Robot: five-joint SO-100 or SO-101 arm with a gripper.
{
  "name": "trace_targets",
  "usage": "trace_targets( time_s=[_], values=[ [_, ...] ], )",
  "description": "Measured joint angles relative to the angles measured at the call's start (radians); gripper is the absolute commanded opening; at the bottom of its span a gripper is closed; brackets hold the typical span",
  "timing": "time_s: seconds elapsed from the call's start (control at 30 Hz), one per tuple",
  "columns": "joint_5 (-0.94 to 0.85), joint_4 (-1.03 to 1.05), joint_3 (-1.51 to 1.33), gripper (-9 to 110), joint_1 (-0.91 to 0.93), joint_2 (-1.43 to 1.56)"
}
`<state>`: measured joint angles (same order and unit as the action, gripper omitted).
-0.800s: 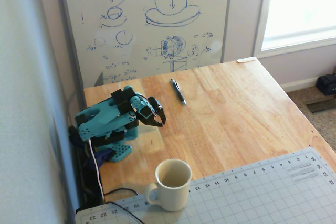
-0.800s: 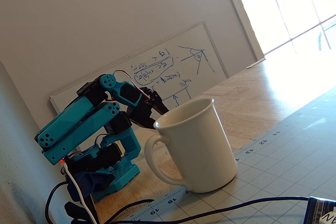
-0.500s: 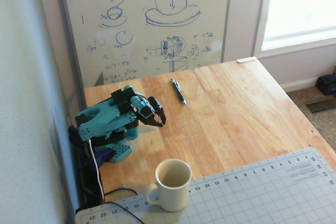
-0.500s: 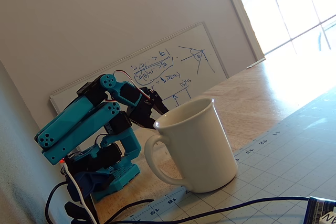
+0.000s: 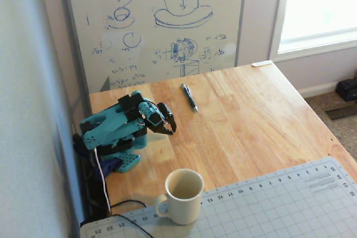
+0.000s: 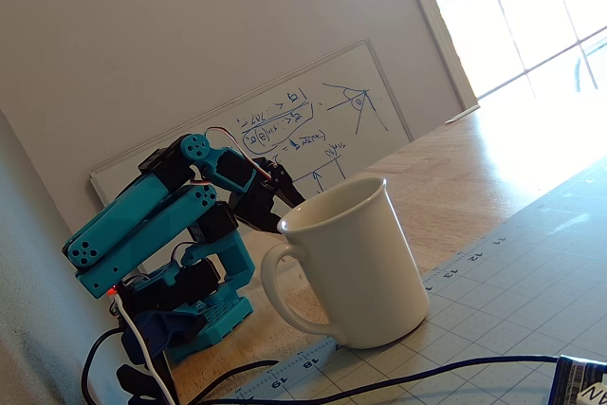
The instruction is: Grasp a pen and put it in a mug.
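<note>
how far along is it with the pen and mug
Nothing looks done yet. The pen lies flat on the wooden table near the whiteboard, untouched. The gripper holds nothing and sits folded near the arm's base, apart from the pen. The mug stands upright and empty at the cutting mat's edge. Reaching, grasping, carrying and dropping all remain.

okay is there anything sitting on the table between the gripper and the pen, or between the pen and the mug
Nothing visible. In a fixed view, bare wood lies between the gripper and the pen, and between the pen and the mug. The mug stands upright at the edge of the cutting mat, mouth open.
</note>
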<state>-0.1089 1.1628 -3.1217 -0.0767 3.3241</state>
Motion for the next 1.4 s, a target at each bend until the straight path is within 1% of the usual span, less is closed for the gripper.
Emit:
trace_targets(
  time_s=[0.27,0.5,0.6,0.77,1.03,1.3,1.4],
  values=[
    [0.000,0.000,0.000,2,0.000,0.000],
    [0.000,0.000,0.000,14,0.000,0.000],
    [0.000,0.000,0.002,15,0.000,-0.017],
    [0.000,0.000,0.091,15,0.000,-0.212],
    [0.000,0.000,0.480,15,-0.097,-0.670],
    [0.000,0.000,0.844,15,-0.135,-1.034],
    [0.000,0.000,0.966,18,-0.153,-1.158]
  ],
)
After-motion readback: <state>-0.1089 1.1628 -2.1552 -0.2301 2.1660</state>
